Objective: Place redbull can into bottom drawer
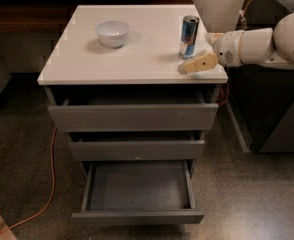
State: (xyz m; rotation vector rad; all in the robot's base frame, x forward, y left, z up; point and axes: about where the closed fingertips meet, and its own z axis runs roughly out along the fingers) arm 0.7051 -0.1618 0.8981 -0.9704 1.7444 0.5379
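Bottom drawer (137, 217) stands pulled out nearest the camera, its tray bare and ready to receive. On the bench (137, 61) above, the gripper (188, 67) is at the right front edge, just in front of the can (188, 36); it is open. Can upright, not held. Recommended: approach level, close around mid-body, lift clear before lowering. Can shows blue and silver panels and a red mark; no lettering legible.
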